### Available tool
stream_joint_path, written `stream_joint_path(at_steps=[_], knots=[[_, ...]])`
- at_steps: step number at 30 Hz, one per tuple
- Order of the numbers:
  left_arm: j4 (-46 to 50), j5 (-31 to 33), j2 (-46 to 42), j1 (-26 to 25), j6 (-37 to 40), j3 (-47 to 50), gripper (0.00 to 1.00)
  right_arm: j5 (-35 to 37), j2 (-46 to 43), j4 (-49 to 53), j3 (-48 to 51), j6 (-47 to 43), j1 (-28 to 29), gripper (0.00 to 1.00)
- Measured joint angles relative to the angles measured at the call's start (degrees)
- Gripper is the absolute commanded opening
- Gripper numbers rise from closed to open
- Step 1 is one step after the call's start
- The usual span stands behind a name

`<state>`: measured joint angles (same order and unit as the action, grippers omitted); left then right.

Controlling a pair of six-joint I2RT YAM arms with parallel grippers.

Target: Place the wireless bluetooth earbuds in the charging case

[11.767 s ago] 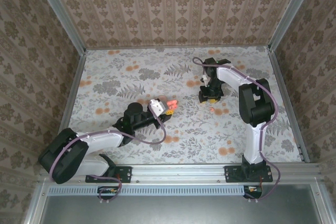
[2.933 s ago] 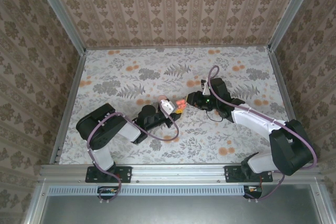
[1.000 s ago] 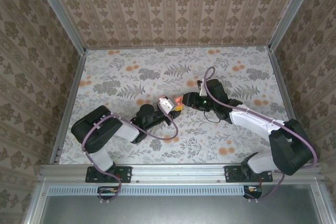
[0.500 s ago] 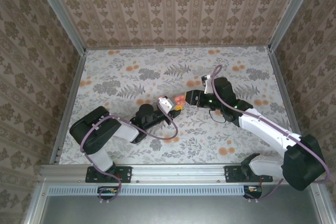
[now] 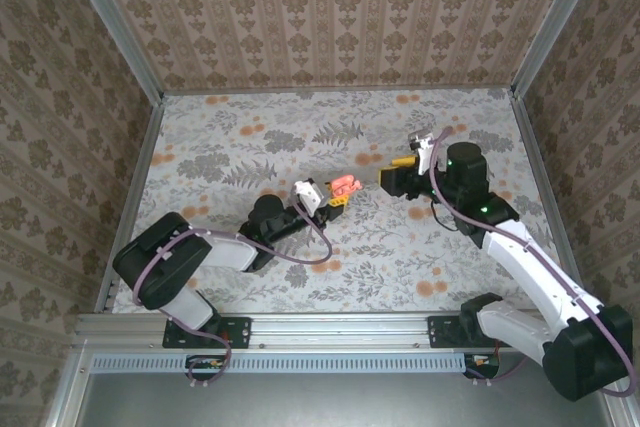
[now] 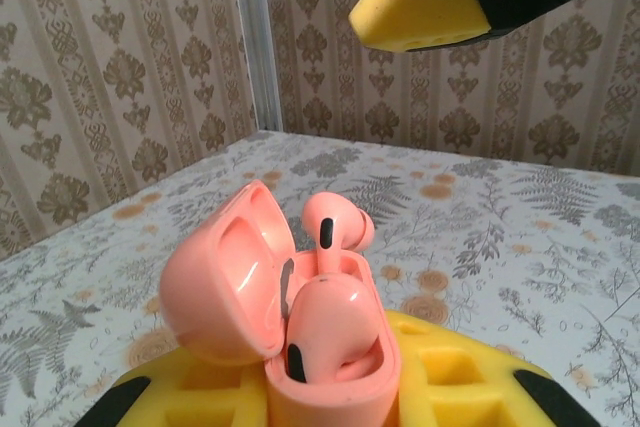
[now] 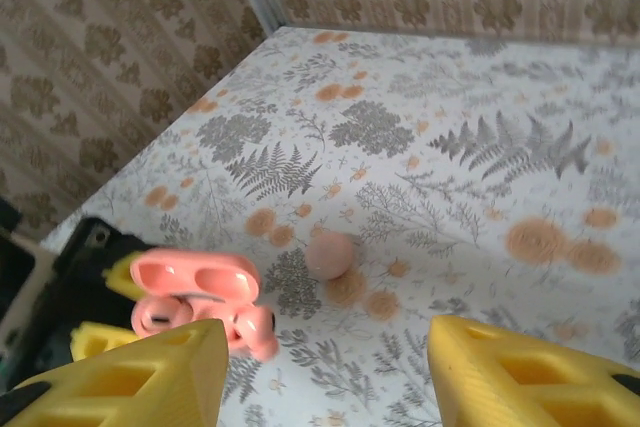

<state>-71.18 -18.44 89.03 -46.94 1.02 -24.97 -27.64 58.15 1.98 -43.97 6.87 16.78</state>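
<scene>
Left wrist view: the charging case stands open between the yellow pads of my left gripper, which is closed tight on it. The lid is swung to the side. Both earbuds are in the case. The near earbud sits deep in its well. The far earbud stands higher, its head well above the rim, so I judge it is not fully seated yet.

What changed: approx half a sec ago my right gripper was right at the case. Now it has pulled back to the right and is well apart from the case, jaws clearly apart w/ nothing between them. So the 2nd earbud was let go into the case & did not come away w/ the fingers. I take this as the insertion mostly done.

Right wrist view: a small pink round thing lies on the flowered table beyond the case. I cannot tell what it is.

Remaining, in my opinion: press the far earbud down, maybe close the lid. Risk: an off-centre push can tip the case in my left grip
</scene>
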Motion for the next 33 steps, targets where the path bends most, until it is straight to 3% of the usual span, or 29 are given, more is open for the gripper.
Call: stream_joint_path(at_steps=[4,7,14,22,33], knots=[[0.1,-1.4,-1.9,0.5,-0.2,0.0,0.12,-4.7,-0.7,0.1,0.2,-12.5,-1.2,0.46],[0.6,-2.3,-2.8,0.5,-0.2,0.0,0.12,-7.9,-0.6,1.5,0.2,-21.8,-1.5,0.34],[2.2,-3.7,-4.7,0.6,-0.2,0.0,0.12,-11.2,3.2,8.7,-0.3,-40.7,-1.6,0.31],[2.5,-4.3,-4.8,0.9,-0.2,0.0,0.12,-11.8,5.4,8.3,-0.3,-47.3,0.6,0.30],[3.5,-4.3,-6.4,0.9,-0.2,0.0,0.12,-11.9,11.9,3.3,-1.7,-47.2,1.9,0.29]])
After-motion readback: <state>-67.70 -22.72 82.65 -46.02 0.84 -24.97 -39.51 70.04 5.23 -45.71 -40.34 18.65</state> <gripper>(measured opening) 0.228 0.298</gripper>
